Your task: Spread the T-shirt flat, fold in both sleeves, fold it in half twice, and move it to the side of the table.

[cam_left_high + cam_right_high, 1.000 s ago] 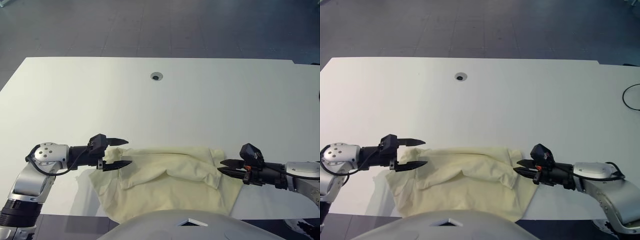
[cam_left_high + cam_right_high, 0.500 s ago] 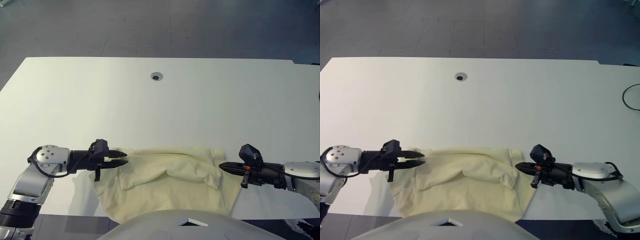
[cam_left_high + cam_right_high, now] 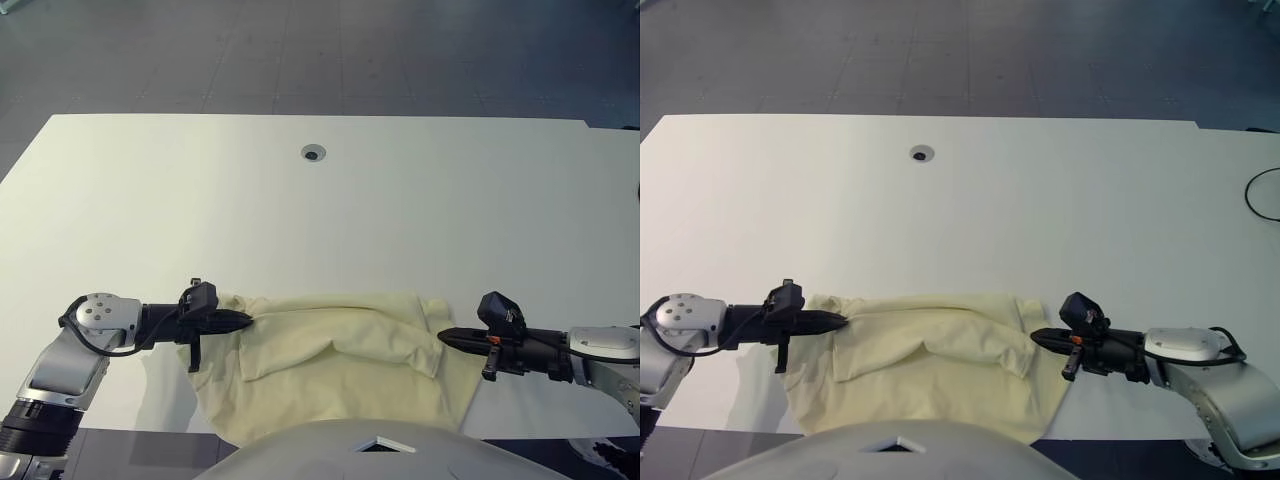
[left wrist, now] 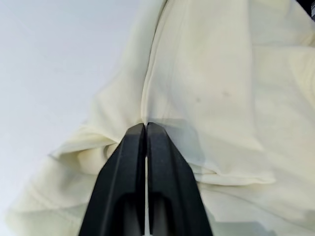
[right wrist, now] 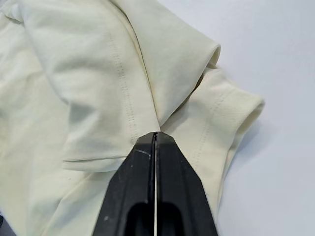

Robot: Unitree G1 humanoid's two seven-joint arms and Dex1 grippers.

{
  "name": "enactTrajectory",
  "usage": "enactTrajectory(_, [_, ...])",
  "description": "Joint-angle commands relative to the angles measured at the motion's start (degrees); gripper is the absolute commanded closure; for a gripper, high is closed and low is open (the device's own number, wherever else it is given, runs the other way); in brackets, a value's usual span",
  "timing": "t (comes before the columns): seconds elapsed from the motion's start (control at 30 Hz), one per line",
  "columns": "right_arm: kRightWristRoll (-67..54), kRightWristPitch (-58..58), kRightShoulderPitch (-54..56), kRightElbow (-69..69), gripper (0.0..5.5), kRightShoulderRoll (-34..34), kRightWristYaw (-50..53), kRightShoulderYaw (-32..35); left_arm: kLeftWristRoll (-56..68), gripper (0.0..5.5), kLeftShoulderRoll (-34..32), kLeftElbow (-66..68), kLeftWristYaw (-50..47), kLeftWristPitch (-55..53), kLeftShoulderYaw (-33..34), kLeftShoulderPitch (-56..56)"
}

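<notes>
Two wrist close-ups — left gripper point(image 4: 146, 126) and right gripper point(image 5: 155, 135) fingers point(image 5: 170, 156) closed on T-shirt point(image 4: 219, 83) folds.

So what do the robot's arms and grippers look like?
Both arms are black near the wrist, rounded silver behind. The left arm has dark screws and a looping black cable. The left gripper and right gripper are slim, black and tapered; the right has an orange mark.

Small round hole point(image 3: 313, 153) far ahead, grey tiled floor point(image 3: 300, 50) beyond, black cable loop point(image 3: 1250, 192) at the right edge.
</notes>
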State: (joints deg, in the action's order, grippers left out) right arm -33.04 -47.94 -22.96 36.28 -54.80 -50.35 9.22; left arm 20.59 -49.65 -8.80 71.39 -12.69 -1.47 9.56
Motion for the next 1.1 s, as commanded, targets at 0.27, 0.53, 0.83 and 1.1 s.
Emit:
enactTrajectory(0.27, [0.1,-1.5,2.6,-0.8,5.2,-1.9,-0.8,-1.6,4.2,5.5,-0.7,-3.8,-0.8,-1.8,5.2,2.2])
enactTrajectory(0.53, [-3.0,-7.1,3.9,-1.1,3.94,-1.0,0.3,-1.5,4.7,5.5,-0.7,-5.3,-1.0,-2.4,5.6,3.2])
enactTrajectory(0.83, [-4.5,-8.8,4.0,-0.2,2.57,-1.5,0.8,-1.8,4.8,5.5,-0.6,-6.2,-1.2,-2.7,5.8,3.8])
enactTrajectory(1.1, [-4.4,-8.5,3.2,0.5,2.83,-2.1,0.4,-3.0,4.7,5.5,-0.5,-6.3,-1.2,-2.7,5.8,3.8])
